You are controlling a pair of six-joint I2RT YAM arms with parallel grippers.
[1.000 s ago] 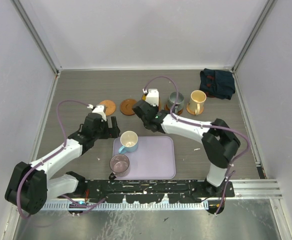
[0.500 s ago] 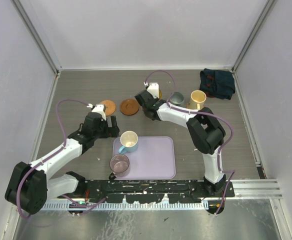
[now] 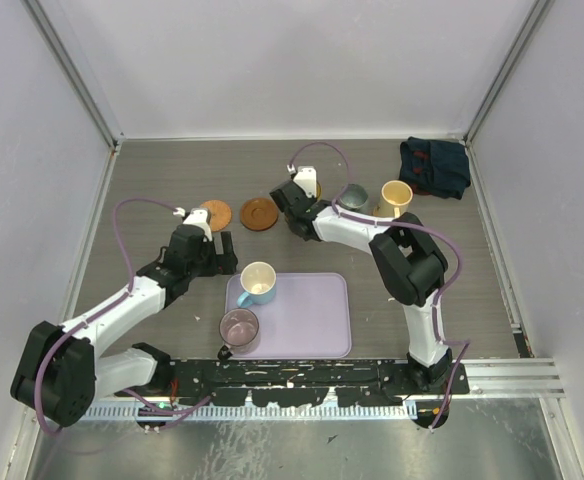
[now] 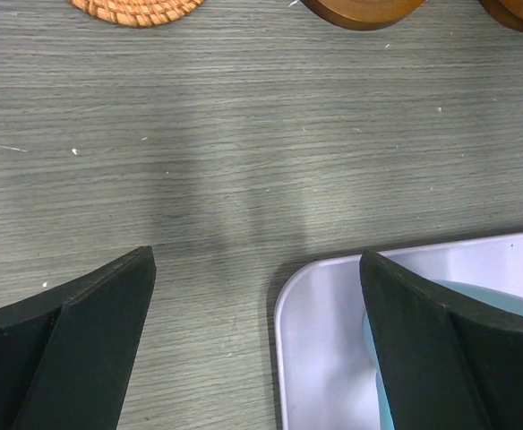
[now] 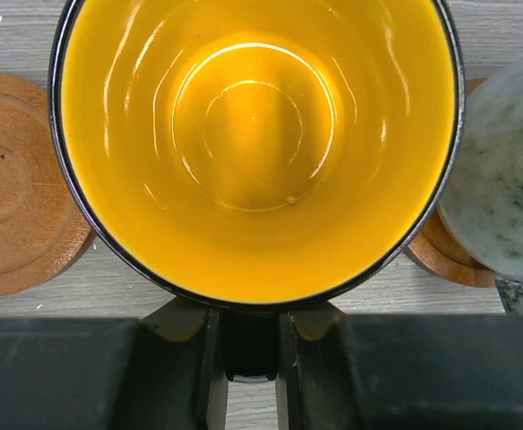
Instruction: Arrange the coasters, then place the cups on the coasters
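Note:
My right gripper (image 5: 250,358) is shut on the black handle of the orange-yellow cup (image 5: 257,143), which stands between a brown coaster (image 5: 15,237) and the grey-green cup (image 5: 503,197) on its own coaster (image 5: 441,258). From above, the right wrist (image 3: 298,200) hides that cup. The cream cup (image 3: 396,194) stands further right. Two coasters, one woven (image 3: 215,214) and one brown (image 3: 259,212), lie bare at the left. My left gripper (image 4: 257,260) hangs open over the tray corner (image 4: 299,296), beside the white-and-blue cup (image 3: 258,283). The purple cup (image 3: 239,328) sits at the tray's near-left corner.
The lavender tray (image 3: 312,315) lies in front of the arm bases. A dark folded cloth (image 3: 435,166) rests at the back right. Grey walls close in the table on three sides.
The right arm's elbow has swung in toward the middle and its wrist has shifted slightly toward the back with the orange-yellow cup. The left arm has not moved.

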